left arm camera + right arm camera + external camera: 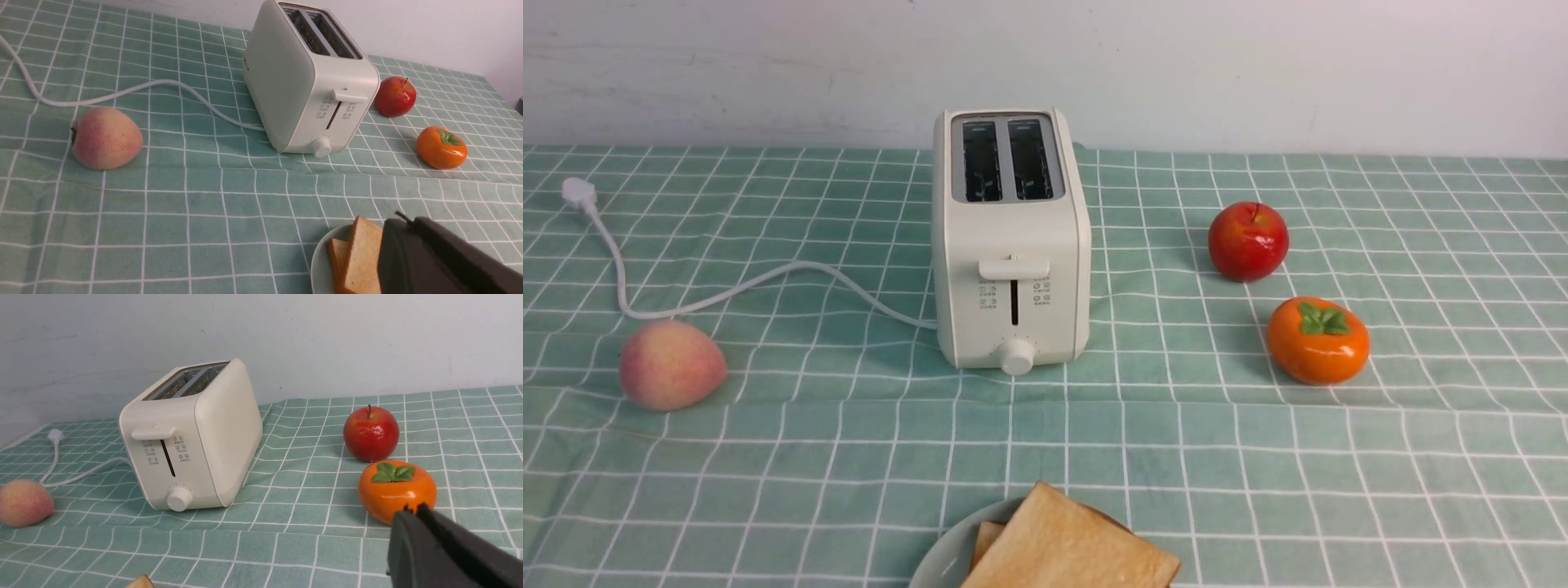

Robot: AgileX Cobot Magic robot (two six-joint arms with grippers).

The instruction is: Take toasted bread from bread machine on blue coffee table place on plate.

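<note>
From the front, the toaster (1011,269) stands mid-worktop (849,457) with both slots empty and its cord (752,282) trailing left, while two slices of toast (1070,547) lie stacked on the plate (943,559) at the near edge; a peach (670,365) sits left, an apple (1248,242) and a persimmon (1316,341) right. The left wrist view shows the left fingers (392,249) pressed together, gripping nothing, and covering part of the plated toast. The right wrist view shows the right fingers (408,543) likewise together and empty, tips before the persimmon.
</note>
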